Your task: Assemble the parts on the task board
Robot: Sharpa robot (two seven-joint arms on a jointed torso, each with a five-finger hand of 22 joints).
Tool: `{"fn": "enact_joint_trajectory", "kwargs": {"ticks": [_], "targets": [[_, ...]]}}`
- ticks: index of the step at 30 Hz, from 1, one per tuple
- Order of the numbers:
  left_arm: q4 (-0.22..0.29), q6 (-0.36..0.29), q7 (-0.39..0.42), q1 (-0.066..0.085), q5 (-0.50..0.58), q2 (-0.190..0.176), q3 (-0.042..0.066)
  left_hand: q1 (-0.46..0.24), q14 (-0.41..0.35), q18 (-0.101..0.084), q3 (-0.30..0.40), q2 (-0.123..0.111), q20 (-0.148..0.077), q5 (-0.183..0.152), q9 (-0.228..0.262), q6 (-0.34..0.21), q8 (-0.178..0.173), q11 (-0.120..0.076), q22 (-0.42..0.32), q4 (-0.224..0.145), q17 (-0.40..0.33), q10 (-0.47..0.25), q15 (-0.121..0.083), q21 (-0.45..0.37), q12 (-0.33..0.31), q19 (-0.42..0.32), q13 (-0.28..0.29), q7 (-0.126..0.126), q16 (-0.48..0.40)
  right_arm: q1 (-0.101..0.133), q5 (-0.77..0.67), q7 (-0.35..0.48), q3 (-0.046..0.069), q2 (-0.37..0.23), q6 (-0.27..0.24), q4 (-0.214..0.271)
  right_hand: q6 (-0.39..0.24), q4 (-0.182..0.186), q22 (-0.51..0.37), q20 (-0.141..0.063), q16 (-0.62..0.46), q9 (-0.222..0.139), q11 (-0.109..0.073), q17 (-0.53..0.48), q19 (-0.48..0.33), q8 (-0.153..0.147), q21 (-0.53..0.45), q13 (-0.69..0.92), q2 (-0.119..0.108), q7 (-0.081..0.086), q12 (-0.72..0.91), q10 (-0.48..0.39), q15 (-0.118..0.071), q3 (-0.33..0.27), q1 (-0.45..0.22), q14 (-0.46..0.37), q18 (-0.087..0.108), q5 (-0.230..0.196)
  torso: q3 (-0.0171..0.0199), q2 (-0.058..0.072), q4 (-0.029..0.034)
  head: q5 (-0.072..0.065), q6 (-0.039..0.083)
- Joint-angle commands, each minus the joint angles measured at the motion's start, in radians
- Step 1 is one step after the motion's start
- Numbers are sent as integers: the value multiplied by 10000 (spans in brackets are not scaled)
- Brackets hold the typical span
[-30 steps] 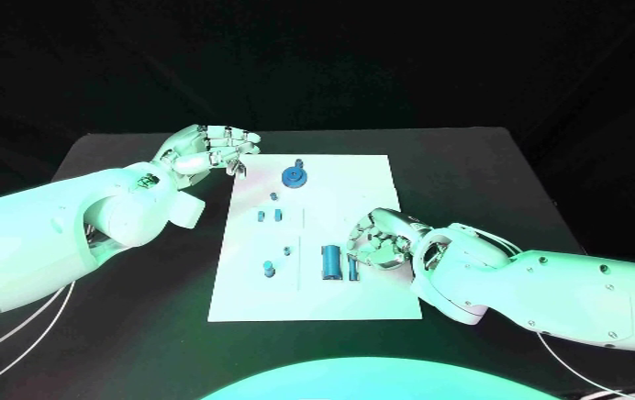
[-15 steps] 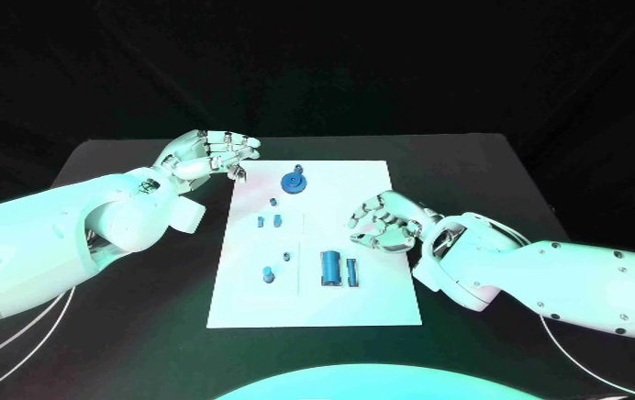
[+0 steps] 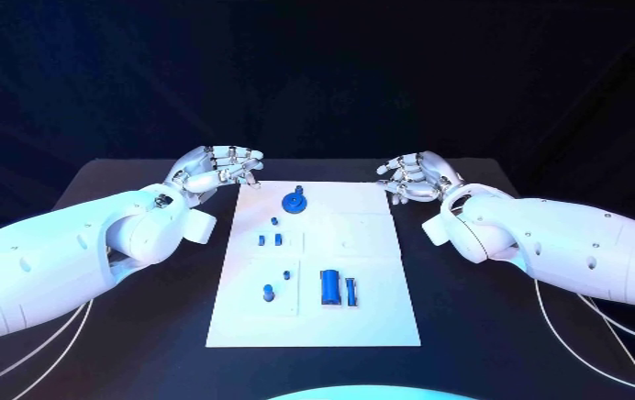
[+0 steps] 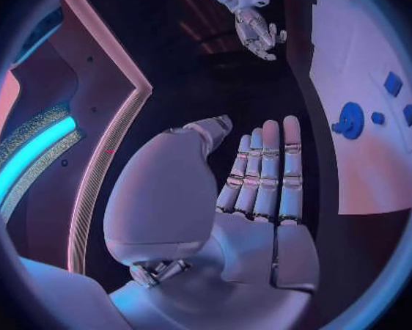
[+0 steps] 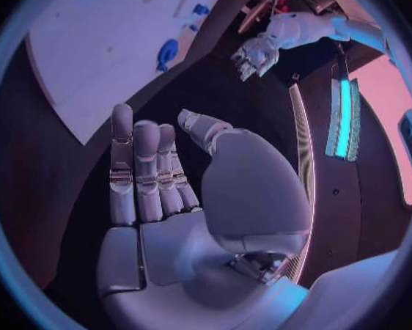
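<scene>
Both hands are raised off the task board [image 3: 377,308], one at each far corner. The left hand [image 3: 218,169] sits just beyond the board's far left corner; the wrist view shows its fingers [image 4: 265,170] straight, side by side, and empty. The right hand [image 3: 417,178] sits just beyond the far right corner; its fingers [image 5: 142,170] are likewise extended and hold nothing.

Task state, as a judgement: the parts appear seated or laid in their places on the board, and neither hand carries one. A round blue disc with a knob [image 3: 294,202] lies nearest the left fingertips, between the two hands. Farther from the fingers, toward the robot, come two small blue pieces [image 3: 272,239], then a small peg [image 3: 269,293], then a blue cylinder [image 3: 328,289] with a slimmer blue bar [image 3: 352,290] just beside it. Whether each part is fully pressed home cannot be told; the cylinder and bar may be lying loose and so remain to be fitted.

The board lies lengthwise in the middle of a black table [image 3: 132,290]. Behind the table the room is dark, with no detail visible in the head view.
</scene>
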Motion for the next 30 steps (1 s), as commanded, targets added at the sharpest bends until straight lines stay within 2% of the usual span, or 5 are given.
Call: {"fn": "enact_joint_trajectory", "kwargs": {"ticks": [1,12,13,20,30], "targets": [[-363,-866,776,-4,971,252,10,116,-355,67,35,10,183,-38,26,-55,92,44,-496,100,-444,-112,144,-845,-260,-334,-244,90,-1040,21,2593,1391,22,312,981,-611,-257,132,-934,286,-1822,-134,117,-815,-863,-154,-1078,-1864,-138,266,-1866,-370,283,394,-162,-959,40,-77,-24,-181,-30,76,266],[-1658,-1354,1209,-18,1576,1183,11,395,-1047,-172,-1280,261,814,-126,-732,-207,-430,360,-3137,407,-1799,182,761,-4997,-2991,-977,-1338,-181,-5872,44,4136,1845,70,1083,1916,-2054,-104,94,-4511,1344,-5975,-797,687,-2971,-2555,-1016,-2093,-6645,3,513,-5234,-25,1206,168,-106,-2310,121,-67,65,-306,68,126,693],[-1563,-985,705,-13,1094,1090,4,-3984,-8168,-1695,-5384,2220,-2100,-1311,-3330,-7829,-2962,-1619,-4102,-2145,-3879,-8353,-1076,-6825,-5339,-7773,-1967,-2018,-8871,45,3168,1287,69,1028,1145,-1951,-8396,-350,-10225,-1213,-8717,-4695,-1045,-6637,-10941,-2823,-2712,-8603,2065,-1740,-6928,-9901,-182,-5534,-3841,-11794,-1706,-1661,25,-276,35,124,607],[-1152,-1640,801,-110,1144,1067,11,-6309,-8168,-1695,-5384,2220,-2100,-1311,-3330,-7829,-2962,-1619,-4102,-2145,-3879,-8353,-1076,-6825,-5339,-7773,-1967,-2018,-8871,-173,3404,1483,329,910,575,-1294,-8396,-350,-10225,-1213,-8717,-4695,-1045,-6637,-10941,-2823,-2712,-8603,2065,-1740,-6928,-9901,-182,-5534,-12538,-11794,-1706,-1661,196,-440,33,212,936],[450,-4187,1175,-483,1341,979,38,-14036,-8168,-1695,-5384,2220,-2100,-1311,-3330,-7829,-2962,-1619,-4102,-2145,-3879,-8353,-1076,-6825,-5339,-7773,-1967,-2018,-8871,-950,4245,2181,1257,489,-1457,1047,-8396,-350,-10225,-1213,-8717,-4695,-1045,-6637,-10941,-2823,-2712,-8603,2065,-1740,-6928,-9901,-182,-5534,-12538,-11794,-1706,-1661,463,-698,30,351,1450]]}}
